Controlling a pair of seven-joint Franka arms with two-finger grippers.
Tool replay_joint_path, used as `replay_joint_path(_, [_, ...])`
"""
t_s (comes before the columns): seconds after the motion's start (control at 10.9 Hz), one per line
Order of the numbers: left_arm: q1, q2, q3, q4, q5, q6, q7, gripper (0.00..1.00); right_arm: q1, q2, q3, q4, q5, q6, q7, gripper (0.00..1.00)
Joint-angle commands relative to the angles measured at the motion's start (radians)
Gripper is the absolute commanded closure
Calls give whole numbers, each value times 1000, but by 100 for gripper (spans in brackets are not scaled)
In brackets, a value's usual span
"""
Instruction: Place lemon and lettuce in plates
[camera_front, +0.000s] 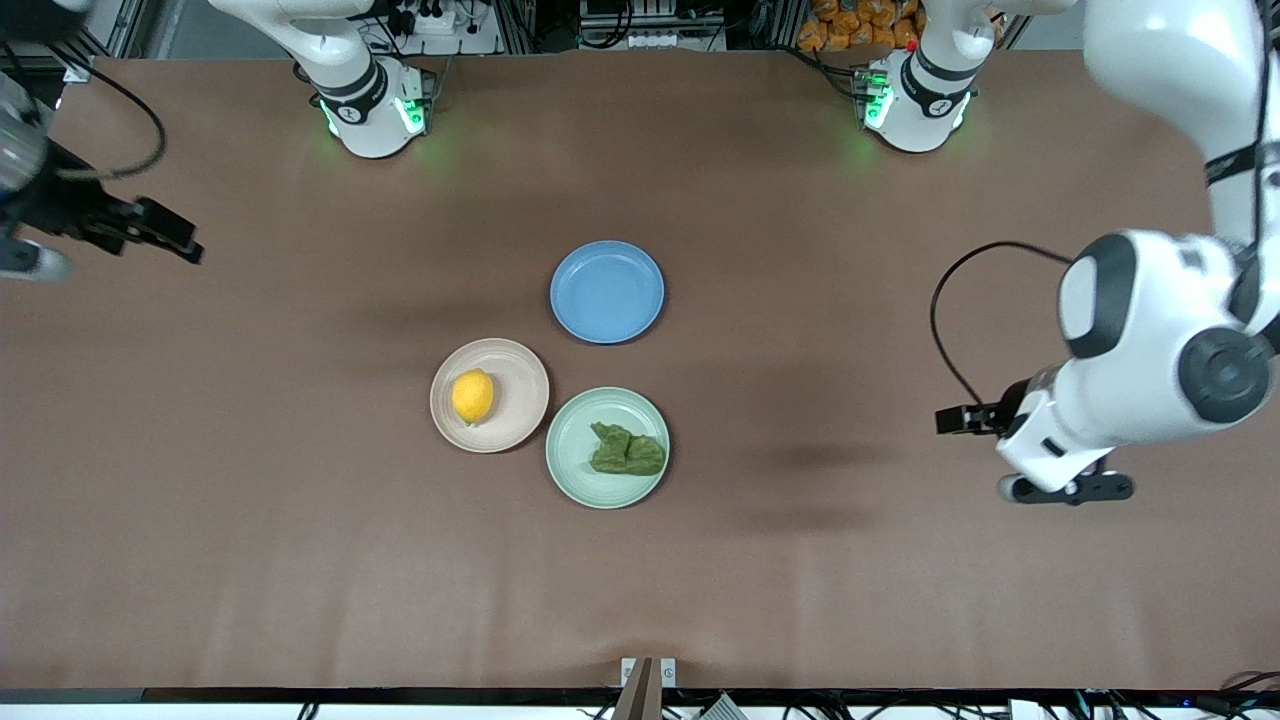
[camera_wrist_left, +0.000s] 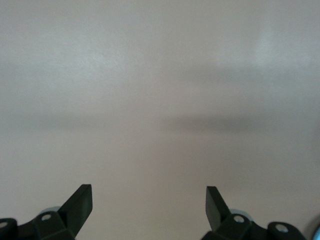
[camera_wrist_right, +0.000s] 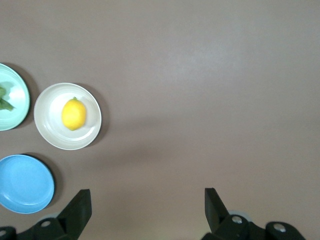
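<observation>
The lemon (camera_front: 472, 396) lies in the pale beige-pink plate (camera_front: 515, 420), a little off that plate's middle toward the right arm's end of the table (camera_front: 300, 560). The lettuce (camera_front: 626, 451) lies in the pale mint green plate (camera_front: 575, 455), toward the side of it that faces the left arm's end. The two plates sit just beside each other near the middle of the table, rims almost touching, the green one slightly nearer to the front camera. A blue plate (camera_front: 606, 291) with nothing in it sits just beside both, farther from the front camera than either.

The left gripper (camera_front: 1015, 455) hangs in the air over bare table near the left arm's end, well apart from the plates. Its fingers (camera_wrist_left: 80, 205) are spread wide and hold nothing; the left wrist view shows only plain table surface between them.

The right gripper (camera_front: 170, 232) is up over the table near the edge at the right arm's end, also well apart from the plates. Its fingers (camera_wrist_right: 79, 209) stand released and wide, with nothing between them. The right wrist view takes in the beige-pink plate (camera_wrist_right: 50, 125) with the lemon (camera_wrist_right: 73, 113) on it, the blue plate (camera_wrist_right: 25, 184), and a slice of the green plate (camera_wrist_right: 17, 107) with a bit of the lettuce (camera_wrist_right: 4, 97) at the picture's edge.
</observation>
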Motion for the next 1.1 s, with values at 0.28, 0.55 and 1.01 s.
replay_joint_path(0.28, [9,-189,-8,-37,18,-128,15,0,-37,23,12,182,-15,-88,-2,0])
replay_joint_path(0.55, [25,-258,-8,-40,20,-179,7,0,-38,46,12,192,-17,-86,3,0])
replay_joint_path(1.01, [50,-312,-8,-40,20,-215,-5,0,-57,92,12,242,-11,-86,-3,0])
